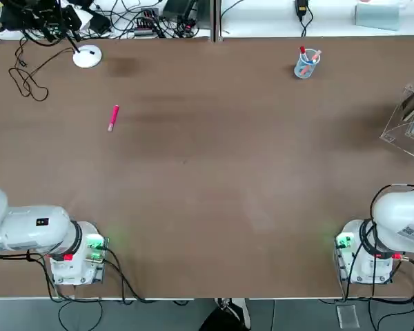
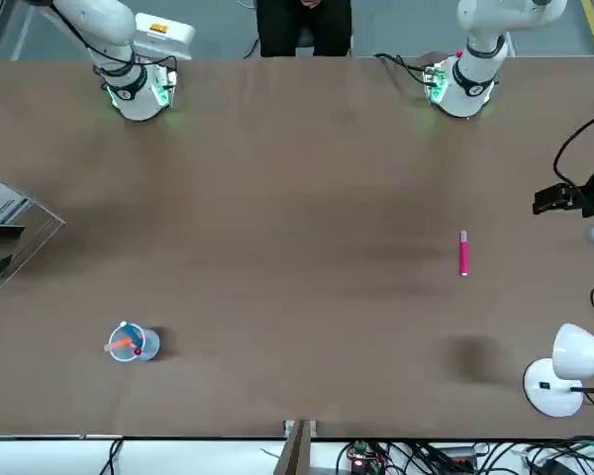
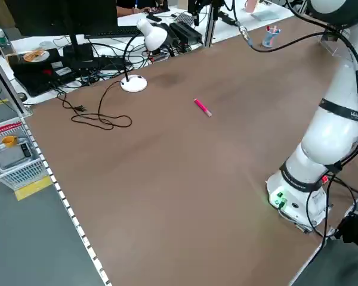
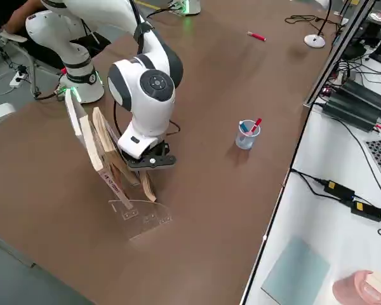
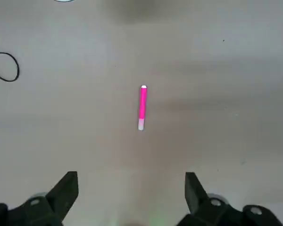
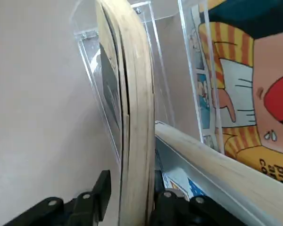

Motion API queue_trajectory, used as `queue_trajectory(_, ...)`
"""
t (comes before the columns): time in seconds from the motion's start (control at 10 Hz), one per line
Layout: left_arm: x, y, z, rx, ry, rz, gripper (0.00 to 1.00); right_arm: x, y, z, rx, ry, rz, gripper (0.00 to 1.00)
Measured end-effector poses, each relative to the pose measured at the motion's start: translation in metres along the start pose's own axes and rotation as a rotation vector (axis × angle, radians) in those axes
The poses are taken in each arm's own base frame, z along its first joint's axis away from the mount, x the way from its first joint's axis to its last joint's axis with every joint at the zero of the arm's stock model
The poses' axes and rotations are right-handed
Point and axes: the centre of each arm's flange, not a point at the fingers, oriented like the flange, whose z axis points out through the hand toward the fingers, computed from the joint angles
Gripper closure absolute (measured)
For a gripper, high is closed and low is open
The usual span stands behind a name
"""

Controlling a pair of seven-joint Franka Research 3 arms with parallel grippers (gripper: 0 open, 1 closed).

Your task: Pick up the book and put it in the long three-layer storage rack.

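Evidently the right tool (image 6: 127,200) brackets the book (image 6: 132,117), jaws narrowly parted, seating it upright in the acrylic rack (image 4: 136,216); the left tool (image 5: 131,193) gapes wide, idle.

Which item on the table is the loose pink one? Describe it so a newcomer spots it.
Start at the white desk lamp at the table's far edge on the left arm's side. Nearer the robot lies the pink marker, flat on bare table. Unlike the pens upright in the clear cup, it lies alone.
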Motion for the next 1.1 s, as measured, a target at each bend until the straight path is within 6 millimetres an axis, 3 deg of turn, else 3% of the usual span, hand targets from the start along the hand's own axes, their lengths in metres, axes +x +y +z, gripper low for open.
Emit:
queue_trajectory(0.4, 0.0000, 0.0000, 0.0000, 0.000, 0.000, 0.000, 0.00, 0.0000, -0.0008, -0.0007, 0.006, 0.000, 0.005, 0.56)
queue_trajectory(0.8, 0.0000, -0.0002, 0.0000, 0.000, 0.000, 0.000, 0.00, -0.0012, -0.0049, -0.0036, 0.020, -0.011, 0.037, 0.21)
queue_trajectory(1.1, 0.0000, -0.0002, 0.0000, 0.000, 0.000, 0.000, 0.00, -0.0023, -0.0030, -0.0084, 0.011, -0.030, 0.032, 0.19)
